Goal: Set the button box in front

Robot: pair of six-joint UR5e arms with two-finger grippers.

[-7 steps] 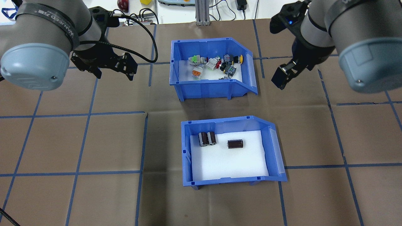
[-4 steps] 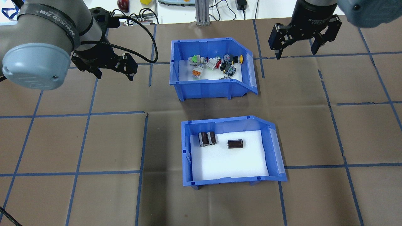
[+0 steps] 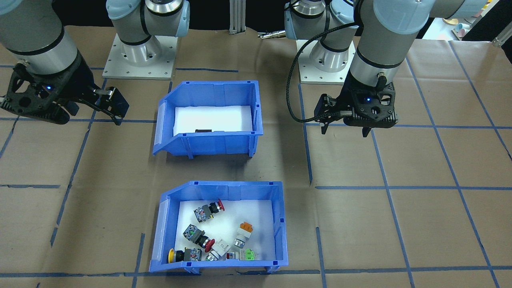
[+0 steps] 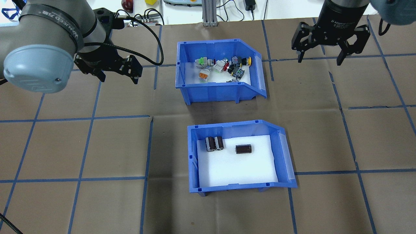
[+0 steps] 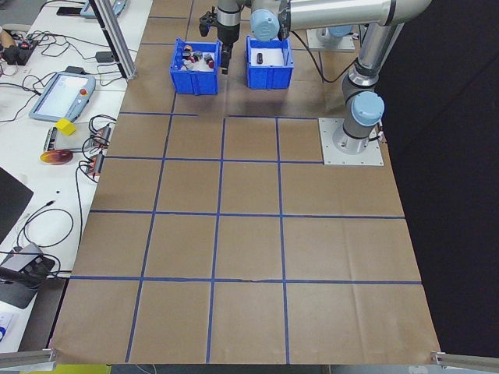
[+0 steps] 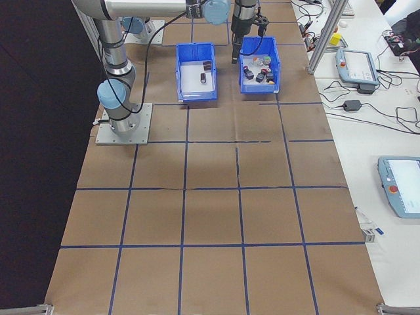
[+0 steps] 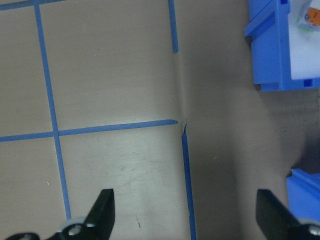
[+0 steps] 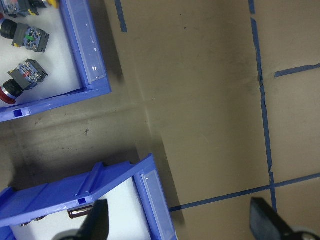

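Two blue bins stand on the tabletop (image 4: 97, 146). The button box (image 4: 217, 91) near the far edge holds about seven push-button switches (image 4: 224, 66), too jumbled for a surer count. The second bin (image 4: 234, 187), nearer the robot's edge, holds three dark cylinders (image 4: 227, 145). Two robot arms reach over, each with one hand: left hand (image 4: 118, 75), right hand (image 4: 320, 60).

Bright, even overhead light — soft shadows beside the bins; wrist views slightly soft, dimmer.

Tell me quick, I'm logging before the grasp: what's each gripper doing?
Left gripper: open, holding nothing.
Right gripper: open, holding nothing.
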